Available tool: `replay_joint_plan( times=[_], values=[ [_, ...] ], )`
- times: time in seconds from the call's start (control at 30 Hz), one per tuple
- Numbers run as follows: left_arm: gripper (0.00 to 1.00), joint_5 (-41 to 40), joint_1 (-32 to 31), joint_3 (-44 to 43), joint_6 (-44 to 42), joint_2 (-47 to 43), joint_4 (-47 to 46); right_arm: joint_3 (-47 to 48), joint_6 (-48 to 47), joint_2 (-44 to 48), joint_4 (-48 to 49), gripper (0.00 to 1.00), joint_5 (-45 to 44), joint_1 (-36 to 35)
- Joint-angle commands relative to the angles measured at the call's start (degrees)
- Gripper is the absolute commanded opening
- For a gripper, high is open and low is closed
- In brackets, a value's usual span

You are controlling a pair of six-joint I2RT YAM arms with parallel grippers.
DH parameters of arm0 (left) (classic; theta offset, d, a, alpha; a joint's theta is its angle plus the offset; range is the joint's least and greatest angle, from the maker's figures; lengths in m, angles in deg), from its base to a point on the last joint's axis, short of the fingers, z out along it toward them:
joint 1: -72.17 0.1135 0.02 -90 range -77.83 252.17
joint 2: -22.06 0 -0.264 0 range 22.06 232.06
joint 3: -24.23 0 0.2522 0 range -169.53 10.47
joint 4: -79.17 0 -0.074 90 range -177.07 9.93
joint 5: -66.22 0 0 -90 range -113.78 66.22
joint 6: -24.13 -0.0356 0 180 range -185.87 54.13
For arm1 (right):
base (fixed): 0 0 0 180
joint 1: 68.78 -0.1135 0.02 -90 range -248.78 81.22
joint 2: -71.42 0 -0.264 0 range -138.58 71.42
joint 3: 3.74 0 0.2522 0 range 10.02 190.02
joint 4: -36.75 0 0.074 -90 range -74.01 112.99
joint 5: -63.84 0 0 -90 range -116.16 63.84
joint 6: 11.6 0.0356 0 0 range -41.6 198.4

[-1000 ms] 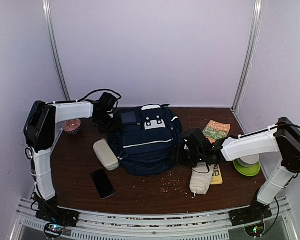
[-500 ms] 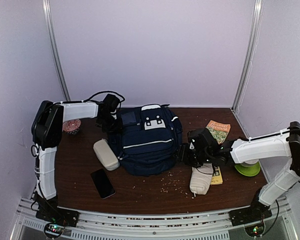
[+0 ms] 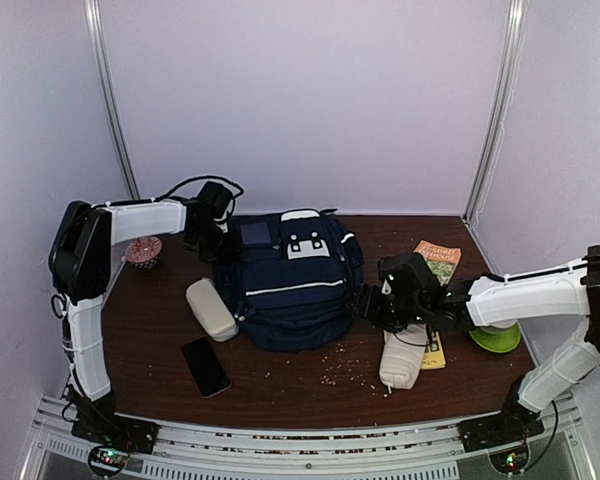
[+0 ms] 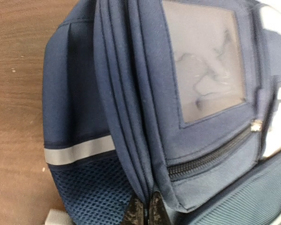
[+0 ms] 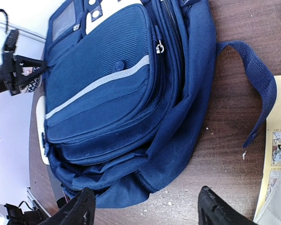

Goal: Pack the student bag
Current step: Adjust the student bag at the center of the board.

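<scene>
Over the last half second the left arm's elbow has swung back toward the left wall, while the right arm has barely shifted. The student bag lies in the middle of the brown table, front pocket up and its top toward the back wall. The left gripper is at the bag's far left corner, its dark fingertips pinched together on a fold of navy fabric beside the clear window pocket. The right gripper sits low beside the bag's right side, jaws spread wide and holding nothing; a loose strap loops across the wood just ahead of it. A beige pencil pouch touches the bag's left side, with a black phone nearer the front edge. Under the right arm lie a cream pouch and a yellow booklet, with a green plate and an orange-and-green book near them
</scene>
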Motion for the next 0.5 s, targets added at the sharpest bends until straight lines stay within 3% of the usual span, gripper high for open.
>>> replay_joint_plan(
  times=[0.0, 0.23, 0.47],
  values=[
    [0.0, 1.5, 0.8, 2.1, 2.9, -8.5, -3.5, -0.8, 3.6, -2.6, 3.4, 0.77, -0.7, -0.2],
    [0.0, 4.4, -0.1, 7.8, 8.5, -14.3, -10.5, 0.9, 7.3, -9.5, 8.4, 0.75, 2.0, 0.7],
    [0.0, 5.5, -2.1, 11.4, 11.5, -15.9, -14.6, 5.3, 6.5, -17.0, 9.7, 0.61, 5.6, 4.0]
  ],
)
